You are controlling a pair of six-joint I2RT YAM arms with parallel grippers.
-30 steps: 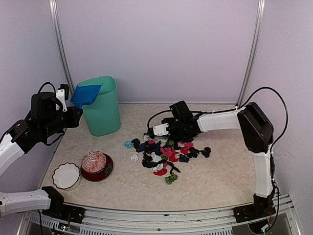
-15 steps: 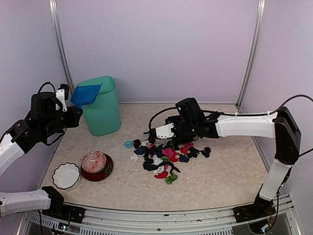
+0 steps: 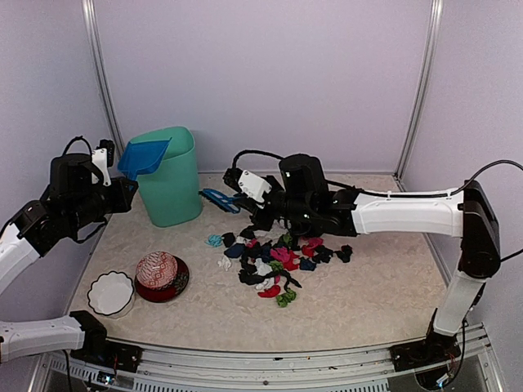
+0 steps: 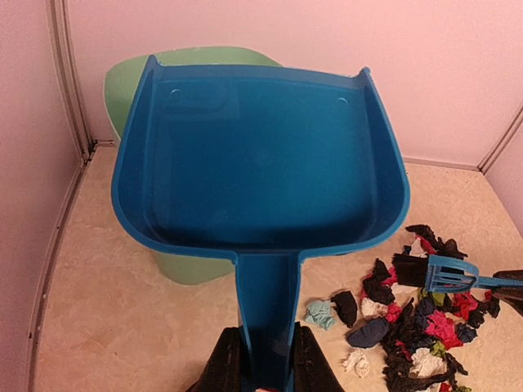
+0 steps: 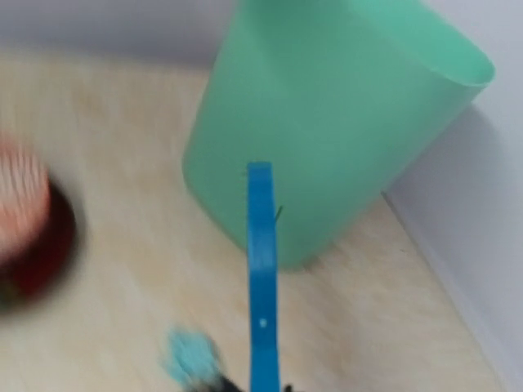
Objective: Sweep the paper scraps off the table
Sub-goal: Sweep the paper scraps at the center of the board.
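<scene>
Paper scraps (image 3: pixel 274 257) litter the surface (image 3: pixel 368 294) as the left jaws clamp a blue dustpan (image 3: pixel 145 157), the right jaws a small brush (image 3: pixel 217 198).

Blue dustpan (image 4: pixel 261 163), blue brush (image 3: pixel 217 198), green bin (image 3: pixel 173 186); white bowl (image 3: pixel 110 292) beside red bowl (image 3: pixel 163 297).

My left arm (image 3: pixel 33 222) is raised and bent at my side, left gripper (image 4: pixel 263 363) clamped tight; my right arm (image 3: pixel 400 212) stretches leftward, right gripper (image 3: pixel 243 197) pinched closed.

blue dustpan (image 4: pixel 261 163), black-and-pink paper scraps (image 3: pixel 274 255), possibly checked bowl (image 3: pixel 157 269)
</scene>
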